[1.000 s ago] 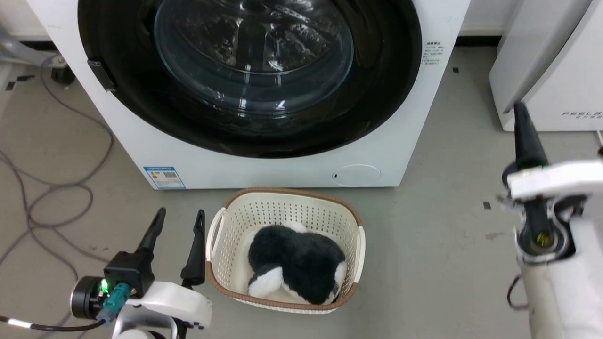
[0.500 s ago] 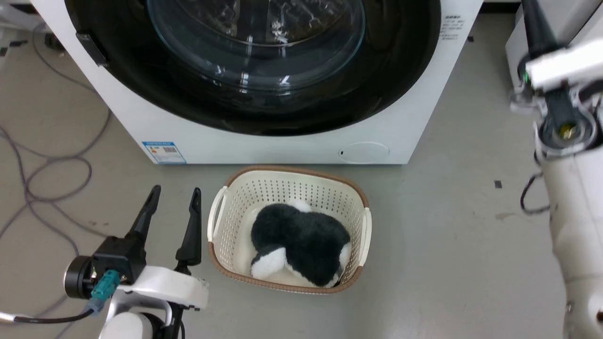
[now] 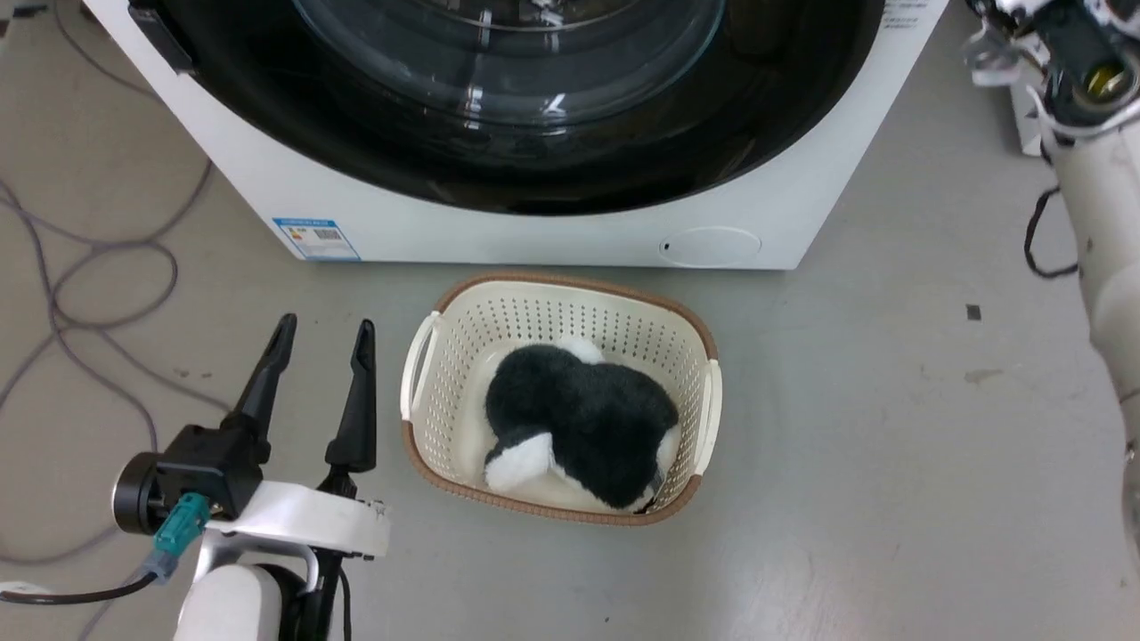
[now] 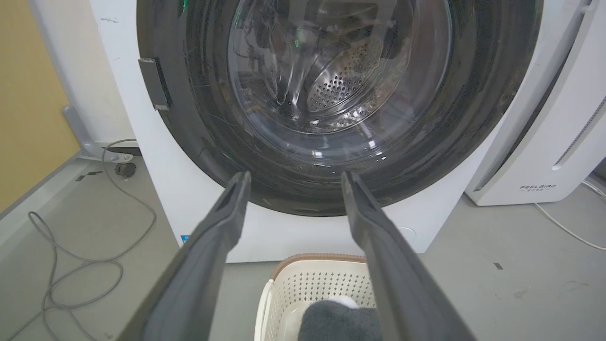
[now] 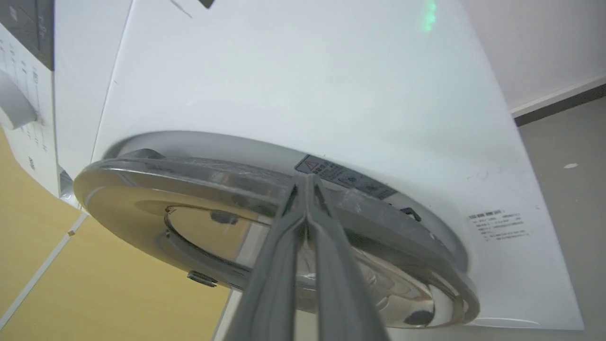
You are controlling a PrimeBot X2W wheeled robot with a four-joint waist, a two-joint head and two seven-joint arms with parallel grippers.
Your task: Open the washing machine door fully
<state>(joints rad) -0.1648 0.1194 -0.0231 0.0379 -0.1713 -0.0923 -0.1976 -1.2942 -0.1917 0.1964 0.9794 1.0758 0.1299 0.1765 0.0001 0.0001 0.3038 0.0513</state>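
Head view: my left gripper [image 3: 325,322] hangs spread beside the basket [image 3: 427,356], and the washing machine door [image 3: 534,169] sits ajar on the washing machine [image 3: 445,236] beyond. Left wrist view: fingers apart, door straight ahead. Right wrist view: my right gripper [image 5: 306,179] is pressed together, tips at the door's rim

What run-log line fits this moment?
washing machine door: looks ajar | left claw: open, beside basket | right claw: shut, at door edge

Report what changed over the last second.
The head camera shifted. The right gripper rose and reached forward beside the washing machine; its shut fingers now point at the washing machine door rim. The left gripper stayed open, nothing gripped; the basket stayed put.
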